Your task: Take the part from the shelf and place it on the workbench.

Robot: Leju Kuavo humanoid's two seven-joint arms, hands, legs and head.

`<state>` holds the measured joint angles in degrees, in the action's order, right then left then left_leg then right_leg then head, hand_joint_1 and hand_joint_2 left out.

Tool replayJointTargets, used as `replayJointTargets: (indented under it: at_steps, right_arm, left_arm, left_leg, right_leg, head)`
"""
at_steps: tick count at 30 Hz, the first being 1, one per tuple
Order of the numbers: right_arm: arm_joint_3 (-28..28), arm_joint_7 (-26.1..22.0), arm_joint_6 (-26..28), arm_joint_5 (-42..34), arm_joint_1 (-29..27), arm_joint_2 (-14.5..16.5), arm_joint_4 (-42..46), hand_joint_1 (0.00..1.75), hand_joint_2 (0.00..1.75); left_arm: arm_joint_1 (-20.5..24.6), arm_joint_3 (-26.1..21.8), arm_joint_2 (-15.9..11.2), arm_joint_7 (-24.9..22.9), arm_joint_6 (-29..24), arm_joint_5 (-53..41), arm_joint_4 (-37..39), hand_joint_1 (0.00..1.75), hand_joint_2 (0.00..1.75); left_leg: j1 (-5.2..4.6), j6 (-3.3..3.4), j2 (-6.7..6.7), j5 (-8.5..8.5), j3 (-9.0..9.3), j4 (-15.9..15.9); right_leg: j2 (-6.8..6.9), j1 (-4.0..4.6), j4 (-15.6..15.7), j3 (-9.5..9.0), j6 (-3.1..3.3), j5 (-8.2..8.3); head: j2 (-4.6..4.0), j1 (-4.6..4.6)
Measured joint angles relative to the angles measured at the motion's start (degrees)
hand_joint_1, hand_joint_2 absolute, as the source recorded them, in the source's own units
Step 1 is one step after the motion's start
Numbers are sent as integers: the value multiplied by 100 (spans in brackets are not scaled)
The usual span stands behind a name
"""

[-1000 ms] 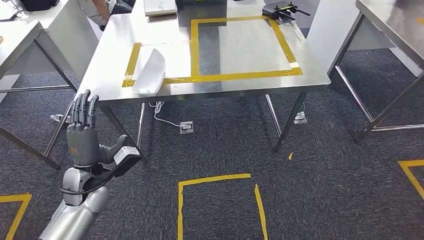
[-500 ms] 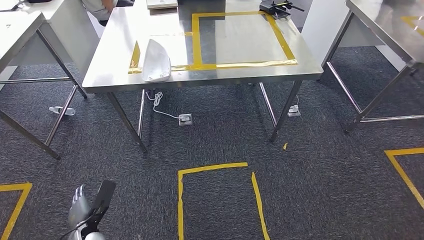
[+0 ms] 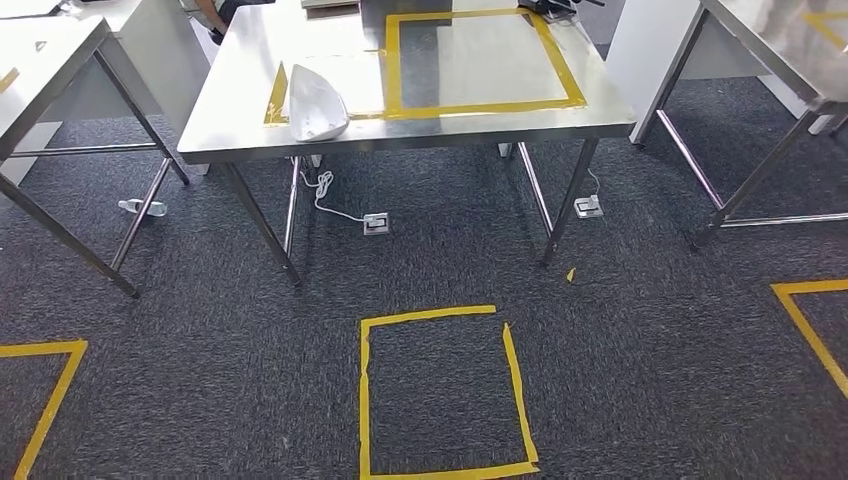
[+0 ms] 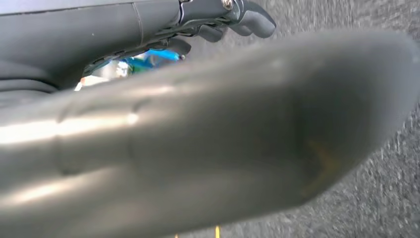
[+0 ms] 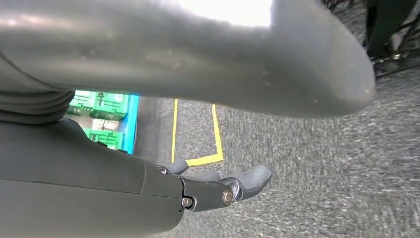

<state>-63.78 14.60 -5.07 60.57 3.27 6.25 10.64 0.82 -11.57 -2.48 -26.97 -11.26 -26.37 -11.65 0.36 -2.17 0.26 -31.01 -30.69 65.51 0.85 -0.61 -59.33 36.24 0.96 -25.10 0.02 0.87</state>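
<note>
Already the white part [image 3: 316, 103] lies on the workbench [image 3: 420, 135], close to its front edge across the yellow tape; a knock could tip it off. Left hand [image 4: 208, 134] and right hand [image 5: 198, 74] hang empty, fingers loose

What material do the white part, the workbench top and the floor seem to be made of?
White part: probably moulded plastic, smooth and slightly glossy. Workbench top: likely brushed stainless steel, grey with soft reflections. Floor: dark grey carpet, with a speckled fibrous texture.
</note>
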Motion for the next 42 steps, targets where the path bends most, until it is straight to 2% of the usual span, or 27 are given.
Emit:
replayJointTargets:
  at_steps: [2,3,5,7,9,10,11,13,14,15,17,18,20,22,24,25,26,28,30,32,33,35,36,38,40,41,42]
  right_arm:
    - [5,-1,-5,41,5,-10,0,0,0]
    - [11,-1,-8,68,6,-18,0,0,0]
    - [31,-2,-8,113,-2,-39,-1,0,0]
    - [48,9,-5,146,-11,-55,-2,0,0]
    - [56,19,7,167,-6,-71,-1,0,0]
    - [61,20,15,172,-1,-80,-1,0,0]
    - [68,16,21,174,3,-91,0,0,0]
    - [80,16,29,172,11,-105,0,0,0]
    - [84,17,34,167,18,-109,0,0,0]
    - [86,19,45,161,31,-115,0,0,0]
    - [86,19,80,138,62,-123,0,0,0]
    - [86,5,100,127,74,-126,0,0,0]
    - [85,-30,127,110,76,-124,0,0,0]
    - [84,-44,145,107,76,-120,0,0,87]
    - [84,-38,171,114,66,-117,0,0,175]
    - [84,-32,186,118,56,-116,0,0,175]
    - [84,-26,198,121,46,-114,0,0,175]
    - [84,-20,209,125,37,-112,0,0,175]
    - [84,-20,206,131,37,-110,0,0,175]
    - [84,-19,201,148,37,-109,0,0,175]
    - [84,-20,199,156,38,-109,0,0,175]
    - [84,-21,198,162,31,-108,-1,0,175]
    - [84,-26,197,162,23,-107,-1,0,175]
    - [84,-25,197,165,6,-105,-2,0,175]
    - [84,-24,197,166,4,-107,-2,0,175]
    - [84,-28,197,167,4,-108,-2,0,175]
    - [84,-32,196,169,4,-109,-2,0,175]
  left_arm:
    - [7,-90,22,238,-41,31,15,0,0]
    - [7,-129,31,404,-52,39,26,0,0]
    - [10,-186,50,752,-59,33,49,0,0]
    - [28,-216,69,1027,-59,4,61,0,0]
    - [40,-224,82,1278,-59,-62,67,0,0]
    - [42,-226,87,1401,-59,-106,69,0,0]
    - [47,-227,94,1507,-59,-153,72,0,0]
    - [61,-226,108,1663,-59,-251,75,0,0]
    - [73,-225,115,1705,-58,-301,77,0,0]
    - [87,-222,127,1726,-54,-346,78,0,0]
    - [122,-211,144,1718,-30,-415,80,0,0]
    - [140,-204,150,1701,-16,-437,82,0,0]
    - [161,-196,145,1652,15,-466,90,0,0]
    - [152,-193,138,1541,70,-477,105,0,0]
    - [140,-192,125,1366,132,-476,122,0,0]
    - [138,-192,117,1281,153,-469,128,0,0]
    - [134,-192,109,1206,173,-459,132,0,0]
    - [122,-192,101,1099,205,-437,138,0,0]
    - [117,-192,97,1054,225,-409,141,0,0]
    - [119,-192,95,1049,229,-369,141,0,0]
    - [118,-192,95,1049,229,-354,142,0,0]
    - [109,-193,97,1047,229,-346,148,0,0]
    - [109,-194,101,1045,229,-345,151,0,0]
    - [109,-194,110,1042,229,-344,156,0,0]
    - [105,-197,112,1043,228,-344,157,0,0]
    - [102,-198,112,1044,227,-344,157,0,0]
    - [101,-198,113,1048,227,-343,158,0,0]
  left_leg:
    - [-27,67,-17,-108,449,-653]
    - [-46,109,-22,-148,507,-786]
    - [-51,218,-10,-58,424,-812]
    - [-40,329,13,77,294,-825]
    - [-48,385,25,223,108,-821]
    - [-58,394,27,298,9,-815]
    - [-70,397,30,372,-86,-804]
    - [-88,391,33,510,-274,-764]
    - [-94,382,32,571,-363,-735]
    - [-102,367,32,625,-444,-706]
    - [-110,319,38,725,-534,-670]
    - [-106,286,43,778,-549,-674]
    - [-91,212,45,867,-562,-705]
    - [-77,136,20,623,-641,-557]
    - [-51,63,-3,19,-798,2]
    - [-34,29,-4,-226,-870,377]
    - [-18,-1,-4,-332,-900,692]
    - [10,-41,-4,-134,-714,845]
    - [37,-63,-7,102,-155,202]
    - [21,-11,-21,-7,377,-596]
    - [4,39,-28,-94,483,-805]
    - [-15,174,-20,-60,434,-853]
    - [-14,240,-8,-10,384,-849]
    - [-6,346,14,117,253,-857]
    - [-18,380,21,242,83,-839]
    - [-26,384,21,310,-8,-823]
    - [-33,383,22,375,-102,-802]
  right_leg:
    - [2,3,8,20,-70,104]
    - [2,0,27,18,-110,158]
    - [-7,-14,45,25,-194,214]
    - [-30,-21,-184,130,-260,-101]
    - [-45,-22,-835,311,-298,-719]
    - [-48,-20,-1203,375,-308,-934]
    - [-51,-17,-1477,383,-310,-1000]
    - [-53,-3,-1491,133,-277,-755]
    - [-55,14,-1197,-146,-240,-596]
    - [-54,41,-758,-483,-187,-555]
    - [-51,90,6,-981,-98,-666]
    - [-49,106,190,-1062,-62,-733]
    - [-37,102,259,-1003,9,-649]
    - [-22,72,293,-891,93,-498]
    - [-16,54,298,-724,127,-347]
    - [-13,50,291,-626,123,-274]
    - [-9,45,280,-531,111,-202]
    - [-1,24,235,-330,73,-68]
    - [2,1,164,-150,15,33]
    - [3,-5,111,-44,-58,123]
    - [3,-3,105,-22,-96,174]
    - [-1,-15,117,0,-176,259]
    - [-9,-24,79,30,-213,211]
    - [-30,-37,-265,162,-270,-202]
    - [-45,-33,-979,355,-300,-778]
    - [-50,-32,-1316,405,-307,-924]
    - [-52,-31,-1512,382,-304,-927]
  head:
    - [0,0]
    - [0,5]
    - [0,22]
    - [0,15]
    - [0,-2]
    - [0,-6]
    - [0,-5]
    - [0,-5]
    - [0,-6]
    - [0,-6]
    - [0,-3]
    - [0,-5]
    - [0,-20]
    - [0,-15]
    - [0,5]
    - [0,11]
    - [0,11]
    - [0,11]
    - [0,13]
    - [0,8]
    - [0,11]
    - [0,20]
    - [0,25]
    - [0,19]
    - [0,11]
    - [0,9]
    - [0,9]
